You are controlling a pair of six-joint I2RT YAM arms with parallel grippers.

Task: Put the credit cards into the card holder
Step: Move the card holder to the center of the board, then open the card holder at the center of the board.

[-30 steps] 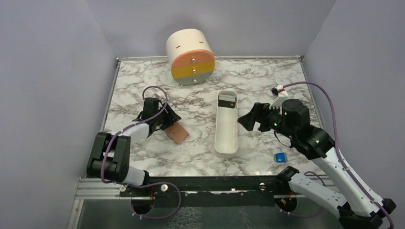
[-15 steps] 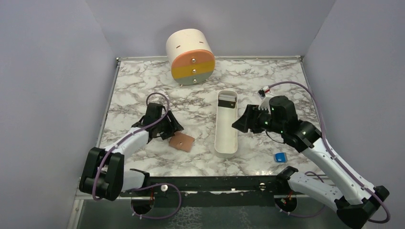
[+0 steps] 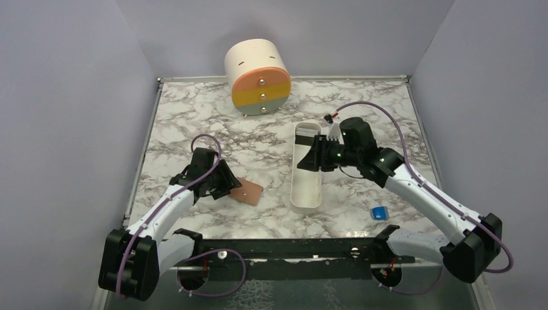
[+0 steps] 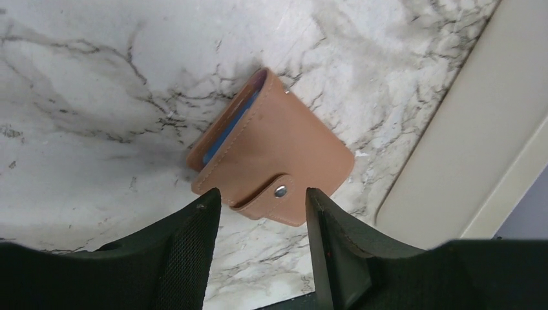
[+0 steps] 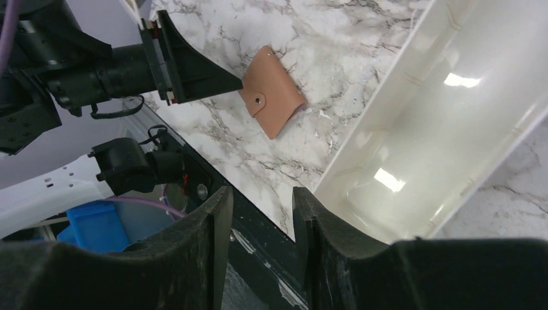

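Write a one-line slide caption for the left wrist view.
Closed tan card holder on the marble table at the tips of the open left jaws, white tray alongside.

One high view, two wrist views.
The top camera looks down from high behind the near edge over the whole counter [image 3: 194, 116]. The left wrist camera sits close above the holder [image 4: 278, 155]; the right wrist one looks from farther off across the tray [image 5: 452, 116], sharing that holder.
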